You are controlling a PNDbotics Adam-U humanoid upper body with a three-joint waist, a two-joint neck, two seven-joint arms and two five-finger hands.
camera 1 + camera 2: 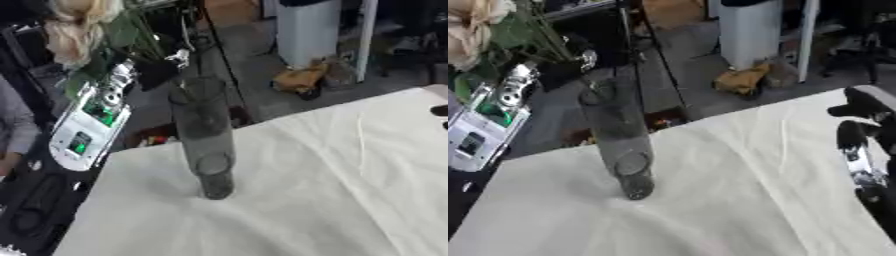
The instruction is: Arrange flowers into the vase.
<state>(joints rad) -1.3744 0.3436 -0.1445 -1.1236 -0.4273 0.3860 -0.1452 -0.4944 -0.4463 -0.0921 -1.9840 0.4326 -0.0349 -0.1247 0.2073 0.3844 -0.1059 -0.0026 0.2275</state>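
Right eye view: left hand [557,67] seemingly grasps flower [470,27] stems above vase [619,145]; right hand [859,145] is open above tabletop [737,200].

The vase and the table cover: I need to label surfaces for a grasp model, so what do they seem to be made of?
The vase looks like clear, smooth glass: the floor and cloth show through its wall. The table cover looks like matte off-white fabric, since it lies in soft wrinkles and folds. Either could be a look-alike, such as clear plastic.
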